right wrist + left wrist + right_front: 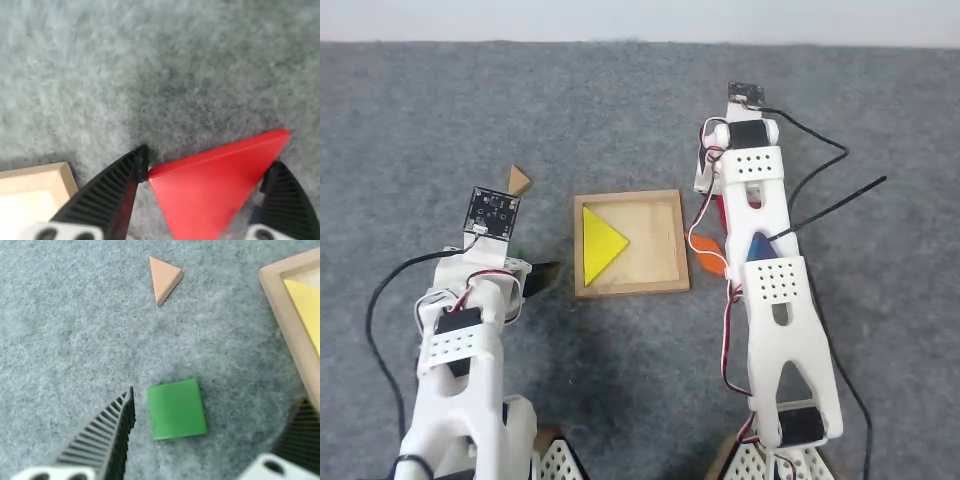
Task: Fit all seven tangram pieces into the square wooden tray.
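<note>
Yellow wooden triangle [600,245] lies flat inside the square wooden tray [630,290], against the tray's side nearest the left arm. It is the only piece seated. The rest of the tray floor is bare wood.

Pieces on the grey felt table [440,120], outside the tray:
- green wooden square [177,409], just beside the tray on the left arm's side
- small tan wooden triangle [165,277], farther out on the same side, apart from the square
- large red wooden triangle [220,190], on the right arm's side, near a tray corner
- orange piece [710,257] and blue piece [760,247], partly hidden under the right arm; shapes not readable

Left hand [216,405]: spread wide, low over the table, green square between its fingers and not gripped.

Right hand [209,160]: also wide, fingers on either side of the red triangle, one tip at its corner. No clear grip.

Judgement: early stage, one of seven placed. Green square and red triangle look like the next candidates, each already bracketed by a hand.
</note>
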Robot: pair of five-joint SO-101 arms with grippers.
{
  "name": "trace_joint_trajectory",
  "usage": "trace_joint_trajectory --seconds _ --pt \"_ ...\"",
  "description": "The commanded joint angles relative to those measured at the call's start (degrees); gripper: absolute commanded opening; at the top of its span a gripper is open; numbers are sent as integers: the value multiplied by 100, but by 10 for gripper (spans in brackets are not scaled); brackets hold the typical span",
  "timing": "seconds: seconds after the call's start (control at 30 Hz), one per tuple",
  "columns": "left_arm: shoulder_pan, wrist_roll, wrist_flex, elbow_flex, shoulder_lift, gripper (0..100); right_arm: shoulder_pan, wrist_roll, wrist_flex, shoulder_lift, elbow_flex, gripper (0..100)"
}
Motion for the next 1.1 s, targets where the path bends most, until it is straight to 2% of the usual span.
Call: trace_joint_trajectory --seconds 0.0,0.13,0.33,0.6,0.8,1.0,1.07 --pt "9 -88 -141 -31 -176 445 180 132 207 -22 141 361" --pt "9 -88 -141 -31 -176 445 171 220 215 -22 141 354" --pt "9 -88 -141 -31 -176 445 180 396 215 -22 141 202" --pt "0 -88 -141 -31 -176 445 180 484 224 -84 141 230" --pt "0 -88 -141 -31 -176 445 119 897 233 -488 193 237" --pt "0 -88 -149 -31 -176 445 -154 1187 242 -796 193 399" --pt "0 -88 -149 -31 -176 445 -198 1213 251 -901 202 426"
